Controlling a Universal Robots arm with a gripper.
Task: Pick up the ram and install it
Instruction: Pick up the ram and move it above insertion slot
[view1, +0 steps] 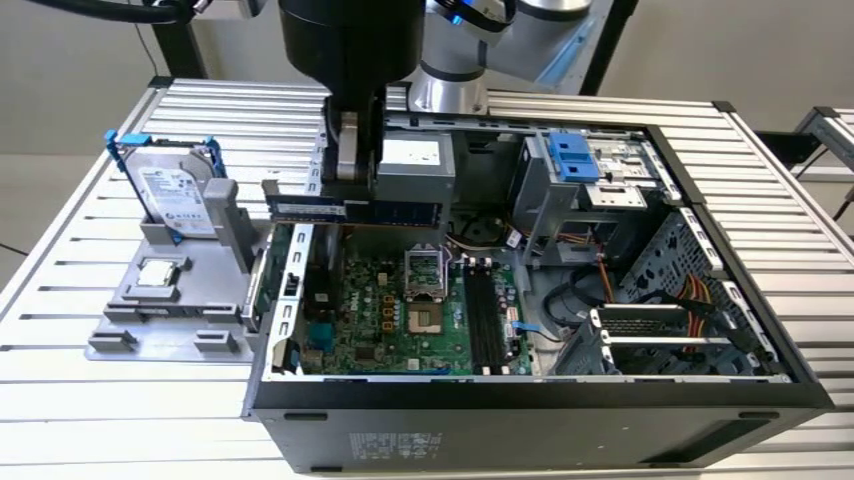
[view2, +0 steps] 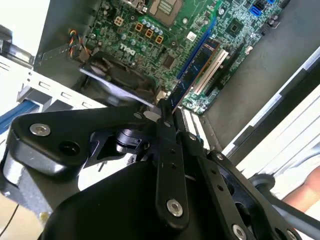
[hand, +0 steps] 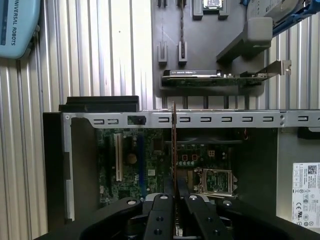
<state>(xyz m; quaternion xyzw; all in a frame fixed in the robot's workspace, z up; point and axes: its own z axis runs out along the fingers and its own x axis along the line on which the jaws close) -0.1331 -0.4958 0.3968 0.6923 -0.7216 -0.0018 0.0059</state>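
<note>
My gripper (view1: 344, 192) is shut on the ram (view1: 350, 211), a long dark bluish stick held level and lengthwise above the open computer case (view1: 534, 395), over its back part toward the exterior view's left. In the first wrist view the ram (hand: 173, 145) shows edge-on as a thin line running out from the gripper (hand: 173, 198) over the motherboard (hand: 150, 165). In the second wrist view the ram (view2: 200, 62) reaches out from the gripper (view2: 166, 112) above the green board. The dark memory slots (view1: 483, 320) lie lower, toward the exterior view's right of the ram.
A grey fixture (view1: 167, 310) beside the case carries a silver hard drive (view1: 174, 195) in a blue frame. A green expansion card (hand: 215, 76) with a metal bracket stands in the fixture. Inside the case are a processor socket (view1: 424, 275), cables (view1: 694, 295) and a drive cage (view1: 587, 165).
</note>
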